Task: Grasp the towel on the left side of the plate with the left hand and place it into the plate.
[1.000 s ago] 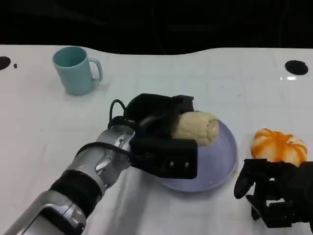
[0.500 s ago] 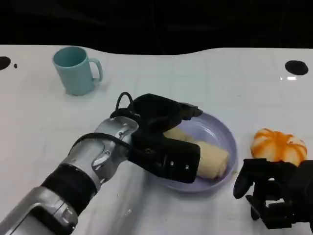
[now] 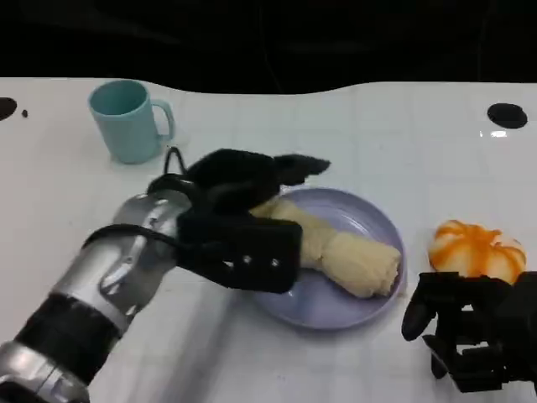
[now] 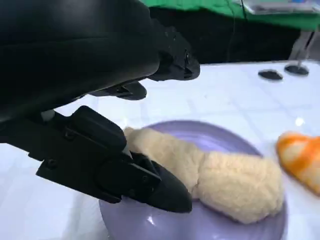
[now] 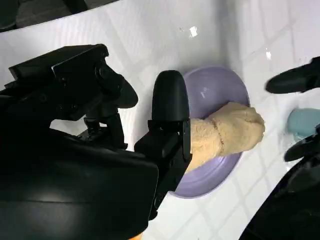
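The right hand [image 3: 470, 340] rests on the desk [image 3: 403, 151], fingers curled in on nothing. The left hand [image 3: 239, 222] hovers with fingers apart, empty, above the plate's [image 3: 373, 220] near-left edge. Just beyond its fingertips the rolled towel [image 3: 344, 252] lies in the plate.

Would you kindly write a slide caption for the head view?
Left hand open over the rolled towel lying in the purple plate, teal mug behind.
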Controlling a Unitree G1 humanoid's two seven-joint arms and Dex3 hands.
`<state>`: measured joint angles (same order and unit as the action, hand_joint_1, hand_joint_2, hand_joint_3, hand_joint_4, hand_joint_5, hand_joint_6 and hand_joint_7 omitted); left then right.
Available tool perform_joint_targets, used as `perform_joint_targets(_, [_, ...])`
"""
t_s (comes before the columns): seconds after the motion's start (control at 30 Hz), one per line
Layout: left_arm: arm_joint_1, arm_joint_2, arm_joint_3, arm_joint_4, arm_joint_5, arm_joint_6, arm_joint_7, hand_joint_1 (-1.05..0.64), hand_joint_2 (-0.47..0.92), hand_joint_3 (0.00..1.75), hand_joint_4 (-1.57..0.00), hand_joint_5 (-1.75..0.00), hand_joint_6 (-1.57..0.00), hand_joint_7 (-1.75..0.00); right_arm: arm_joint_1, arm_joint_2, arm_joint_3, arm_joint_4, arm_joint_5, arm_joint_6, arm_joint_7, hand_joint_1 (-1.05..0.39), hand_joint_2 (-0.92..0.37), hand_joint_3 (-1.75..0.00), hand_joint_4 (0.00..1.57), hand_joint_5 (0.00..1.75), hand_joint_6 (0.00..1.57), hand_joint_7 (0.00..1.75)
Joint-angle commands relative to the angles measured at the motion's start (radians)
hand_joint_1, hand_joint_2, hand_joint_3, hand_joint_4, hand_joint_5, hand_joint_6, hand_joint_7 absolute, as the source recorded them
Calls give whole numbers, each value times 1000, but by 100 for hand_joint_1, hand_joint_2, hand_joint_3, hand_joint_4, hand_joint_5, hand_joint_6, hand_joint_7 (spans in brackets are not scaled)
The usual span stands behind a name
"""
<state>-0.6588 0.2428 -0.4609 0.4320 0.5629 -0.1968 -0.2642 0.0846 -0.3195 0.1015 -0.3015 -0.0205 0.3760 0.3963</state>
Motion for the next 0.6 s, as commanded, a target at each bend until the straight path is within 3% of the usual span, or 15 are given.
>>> perform_joint_targets(0.03, [81,43,88,-76,-108,11,-46,-64,92,18,-50,-14,-39,-8,4,-14,-12,-11,11,9,2,10,-71,-94,64,168,65,146])
perform_joint_targets(0.2, [144,36,195,-70,-319,-27,-116,-50,92,20,-79,-28,-70,-14,2,-19,-7,-12,5,8,1,9,-72,-92,63,168,65,146])
perform_joint_targets(0.3, [186,37,246,-81,-413,-24,-152,-47,92,20,-88,-37,-81,-15,2,-16,-8,-11,8,7,1,10,-72,-91,63,168,65,146])
perform_joint_targets(0.37, [224,30,282,-102,-482,-12,-175,-43,92,19,-88,-51,-89,-13,2,-15,-8,-10,9,5,1,10,-73,-91,63,168,65,146])
perform_joint_targets(0.47, [284,6,333,-127,-599,7,-215,-33,92,21,-81,-85,-99,-17,2,-16,-6,-9,7,-1,1,10,-73,-91,63,167,65,146])
perform_joint_targets(0.53, [330,-12,358,-167,-648,49,-210,-29,92,22,-78,-102,-98,-32,2,-15,-7,-9,10,0,2,10,-73,-91,63,167,65,146])
perform_joint_targets(0.6, [382,-24,375,-223,-669,94,-189,-26,87,39,-79,-117,-84,-78,0,-14,-9,-8,15,1,5,10,-73,-91,64,167,65,146])
